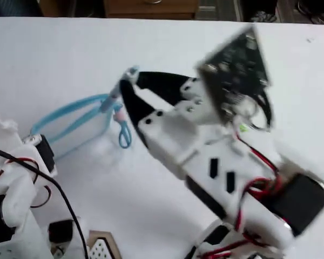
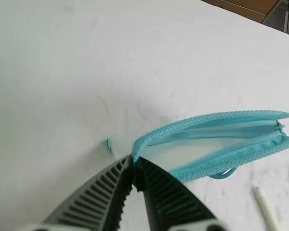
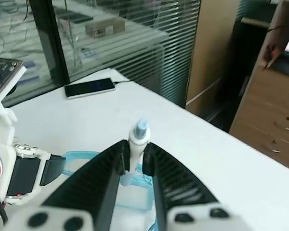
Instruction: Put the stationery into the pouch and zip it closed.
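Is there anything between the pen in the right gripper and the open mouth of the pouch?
Nothing visible does. The pen in the right gripper is over one end of the pouch, whose zipper is open. The left gripper pinches the pouch's other end, clear of the mouth.

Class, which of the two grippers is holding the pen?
The right gripper: it grips the white, blue-tipped pen, while the left gripper pinches the end of the blue pouch.
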`<control>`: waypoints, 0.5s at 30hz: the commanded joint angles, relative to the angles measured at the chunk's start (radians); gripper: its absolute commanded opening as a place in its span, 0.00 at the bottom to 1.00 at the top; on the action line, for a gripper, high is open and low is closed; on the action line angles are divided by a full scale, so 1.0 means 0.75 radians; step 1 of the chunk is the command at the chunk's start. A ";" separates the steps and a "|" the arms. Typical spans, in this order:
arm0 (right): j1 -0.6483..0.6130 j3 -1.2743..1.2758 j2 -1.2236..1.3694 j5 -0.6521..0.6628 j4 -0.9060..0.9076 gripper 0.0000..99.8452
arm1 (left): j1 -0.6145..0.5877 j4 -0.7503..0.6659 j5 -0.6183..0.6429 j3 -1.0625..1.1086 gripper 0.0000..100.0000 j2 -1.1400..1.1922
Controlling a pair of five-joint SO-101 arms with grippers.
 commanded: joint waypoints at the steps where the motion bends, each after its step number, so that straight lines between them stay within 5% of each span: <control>1: -0.046 -0.031 0.044 -0.012 -0.056 0.02 | -0.007 -0.006 -0.002 0.000 0.02 0.007; 15: -0.075 -0.018 0.199 -0.012 -0.224 0.02 | -0.007 -0.006 -0.002 0.000 0.02 0.007</control>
